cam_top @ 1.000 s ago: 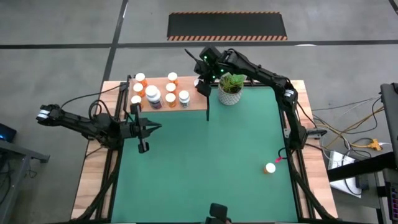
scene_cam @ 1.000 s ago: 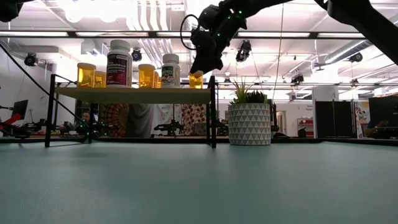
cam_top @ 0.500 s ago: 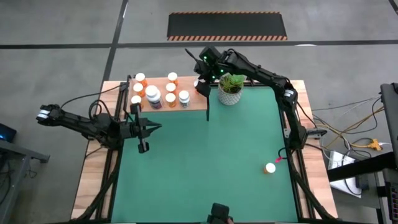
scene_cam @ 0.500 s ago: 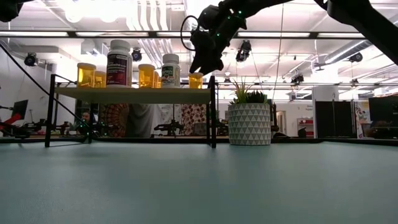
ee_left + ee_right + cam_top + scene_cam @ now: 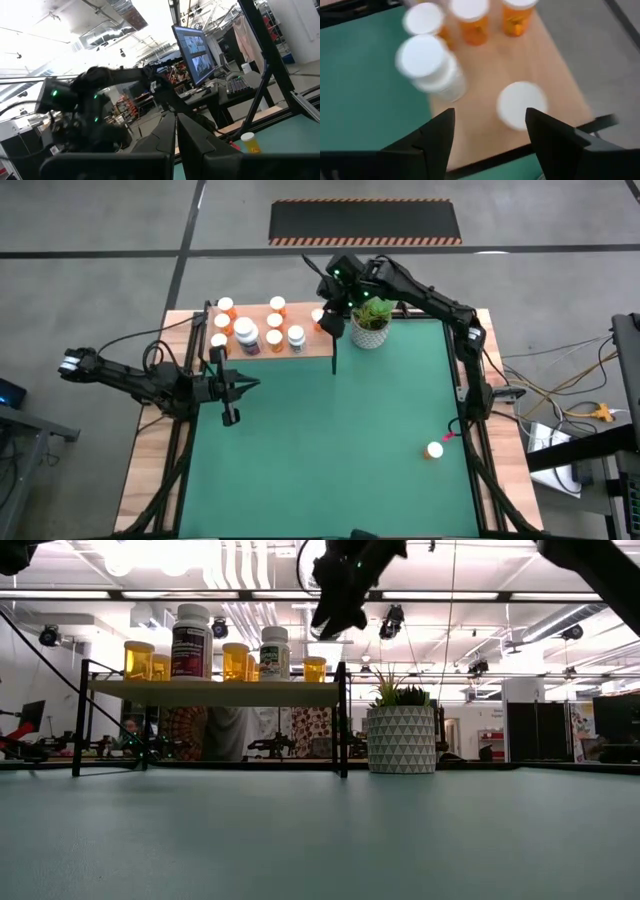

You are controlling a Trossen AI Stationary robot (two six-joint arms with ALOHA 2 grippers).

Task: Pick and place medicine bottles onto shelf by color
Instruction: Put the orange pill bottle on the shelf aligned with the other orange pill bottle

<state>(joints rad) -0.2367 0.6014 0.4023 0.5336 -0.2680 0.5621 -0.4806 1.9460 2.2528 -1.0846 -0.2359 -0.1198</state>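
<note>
Right gripper [image 5: 490, 131] – fingers spread, holding nothing, above orange bottle [image 5: 314, 668] at shelf [image 5: 300, 352] end | left gripper [image 5: 231, 417] – fingers pressed together, empty, beside shelf

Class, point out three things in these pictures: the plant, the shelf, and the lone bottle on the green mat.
plant [image 5: 372, 313], high view, on its green leaves.
shelf [image 5: 215, 692], low view, on the board's front edge.
lone bottle [image 5: 434, 450], high view, on its white cap.
</note>
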